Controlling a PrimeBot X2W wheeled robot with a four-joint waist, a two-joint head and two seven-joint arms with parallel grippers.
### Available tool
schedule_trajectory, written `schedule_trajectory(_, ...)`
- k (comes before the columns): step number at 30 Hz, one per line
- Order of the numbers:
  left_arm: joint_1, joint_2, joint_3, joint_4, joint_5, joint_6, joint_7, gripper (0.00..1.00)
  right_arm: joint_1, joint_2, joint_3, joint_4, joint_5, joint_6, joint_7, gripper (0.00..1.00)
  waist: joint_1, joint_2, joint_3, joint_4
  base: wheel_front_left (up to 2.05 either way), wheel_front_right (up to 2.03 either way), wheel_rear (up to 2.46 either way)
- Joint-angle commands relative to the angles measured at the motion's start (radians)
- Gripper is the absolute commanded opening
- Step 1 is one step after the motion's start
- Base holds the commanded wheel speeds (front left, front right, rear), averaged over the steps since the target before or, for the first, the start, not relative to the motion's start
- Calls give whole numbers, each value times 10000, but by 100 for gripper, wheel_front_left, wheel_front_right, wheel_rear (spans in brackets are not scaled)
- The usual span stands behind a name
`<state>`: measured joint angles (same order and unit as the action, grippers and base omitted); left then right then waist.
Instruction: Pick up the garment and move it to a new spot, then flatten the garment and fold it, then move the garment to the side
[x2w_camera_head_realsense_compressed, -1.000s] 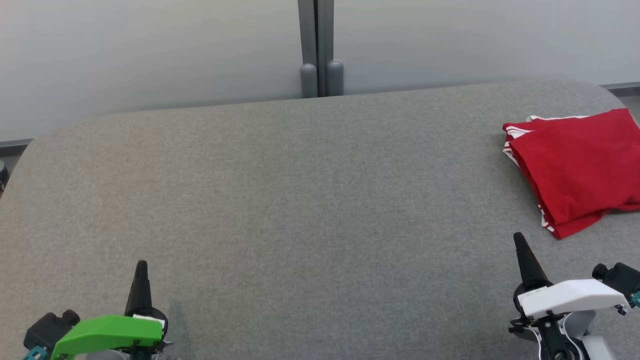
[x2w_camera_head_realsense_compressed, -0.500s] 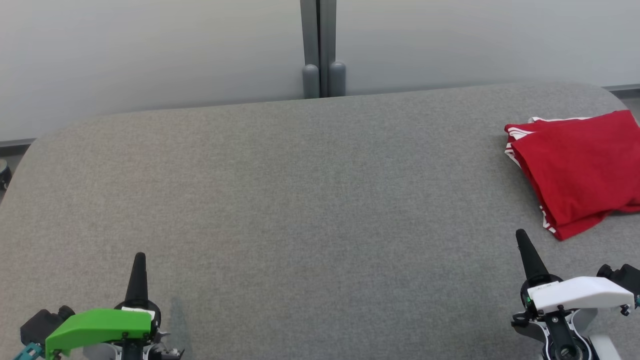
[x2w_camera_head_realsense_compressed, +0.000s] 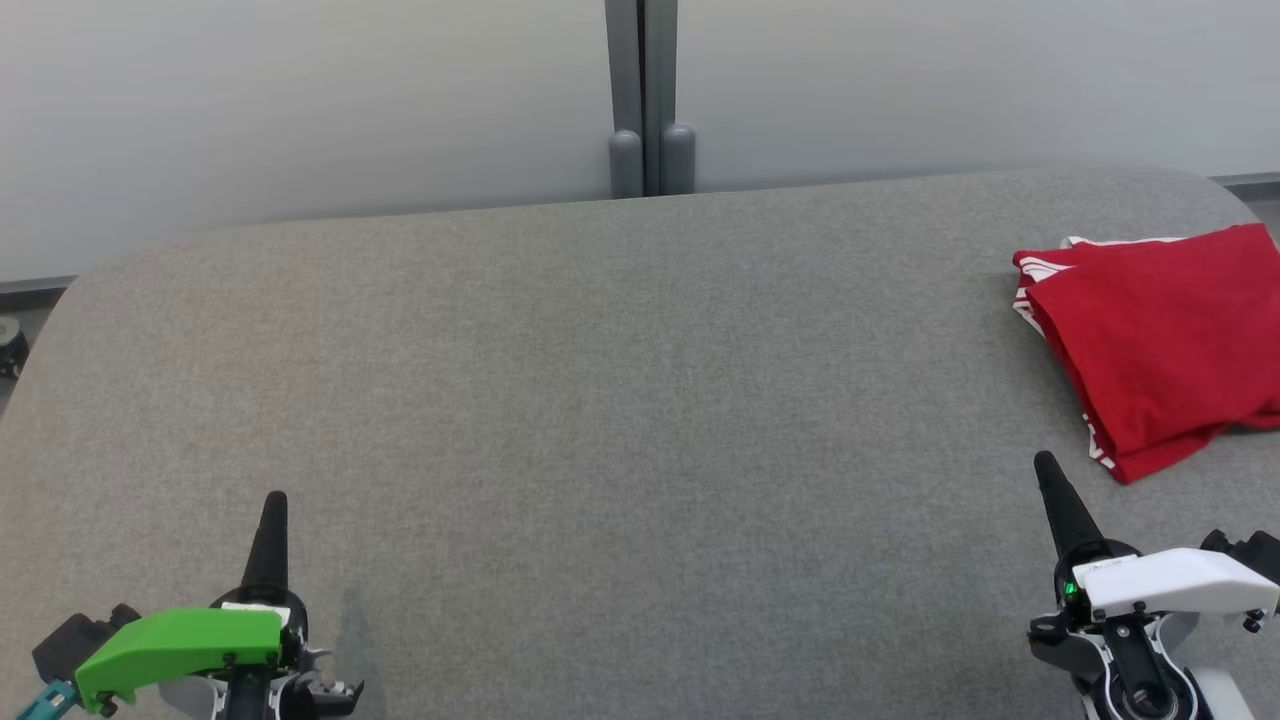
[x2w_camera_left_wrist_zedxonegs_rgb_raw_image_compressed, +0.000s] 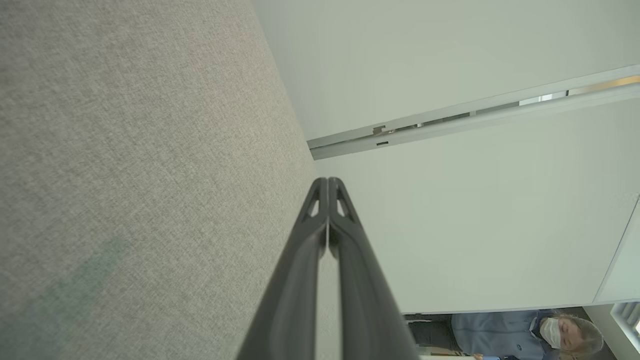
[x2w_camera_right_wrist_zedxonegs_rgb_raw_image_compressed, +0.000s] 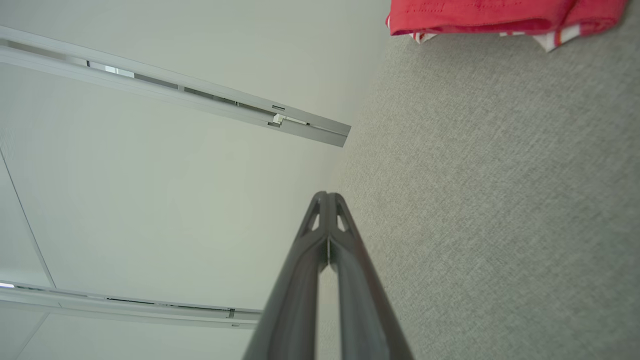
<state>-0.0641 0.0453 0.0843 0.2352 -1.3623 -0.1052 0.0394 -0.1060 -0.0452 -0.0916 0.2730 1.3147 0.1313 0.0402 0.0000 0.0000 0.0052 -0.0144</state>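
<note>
The garment lies folded at the far right of the counter, a red stack with white stripes showing along its left and near edges. In the head view its right part runs out of the picture. In the right wrist view it sits ahead of the fingers and well apart from them.

We judge it light, soft and limp. It will sag and slide open if lifted by one point, and the layers can shear over one another. The grey cloth surface looks likely to drag at it, so we would lift it, not push it. If we must take hold again, the best place seems to be the thick folded edge on its left, where all the layers meet, with a second hold on the near corner so that the stack keeps its shape.

The left jaws are closed and empty, low at the near left; the right jaws are closed and empty too, just short of the garment's near corner.

Open room is plentiful: the whole middle and left of the counter are bare. We cannot see how close the garment lies to the counter's right edge, so any move further right risks a drop. The wall stands just behind the far edge.
</note>
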Motion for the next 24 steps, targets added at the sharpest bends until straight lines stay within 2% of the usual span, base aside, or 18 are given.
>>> schedule_trajectory(1,-232,64,47,-75,-191,29,53,0,-153,-58,-49,-102,245,-5,70,0,0,0,-2,6,0,0,0)
schedule_trajectory(24,-436,74,248,-149,-1720,38,531,0,-185,-71,-191,-173,2034,-6,535,0,0,0,-38,89,0,0,0)
